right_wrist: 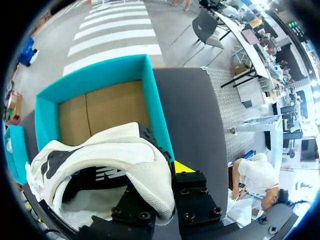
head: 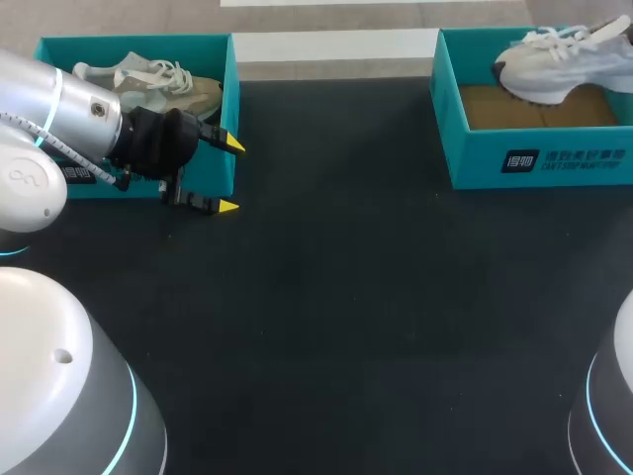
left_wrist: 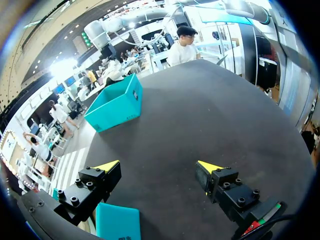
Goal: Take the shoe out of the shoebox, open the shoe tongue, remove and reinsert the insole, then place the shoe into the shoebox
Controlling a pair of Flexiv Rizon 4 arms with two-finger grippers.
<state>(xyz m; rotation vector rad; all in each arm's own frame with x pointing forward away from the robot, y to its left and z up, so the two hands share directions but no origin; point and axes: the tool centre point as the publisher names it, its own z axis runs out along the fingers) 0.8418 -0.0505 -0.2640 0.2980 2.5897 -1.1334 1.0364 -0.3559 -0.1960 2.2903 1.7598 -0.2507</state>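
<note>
The left arm point(head: 59, 109) comes in from the table's nine o'clock side and lies almost level, its wrist pointing toward three o'clock. The left gripper point(head: 229, 175) hangs over the near wall of the left shoebox point(head: 233, 89), which stands at the eleven o'clock corner of the dark table point(head: 346, 297). Its yellow-tipped fingers point(left_wrist: 107, 166) are spread wide with nothing between them. An olive shoe point(head: 168, 84) lies inside that box, toe toward three o'clock.

At the one o'clock corner stands the right shoebox point(head: 534, 163), teal with a brown floor. The white shoe point(head: 554, 64) is in it, tilted, with its toe low toward nine o'clock and its heel raised toward three o'clock.

In the right wrist view the right gripper point(right_wrist: 165, 165) points down into the box point(right_wrist: 150, 90). It is clamped on the rim of the shoe point(right_wrist: 115, 155), with one finger hidden under the white upper and the other against the outside.
</note>
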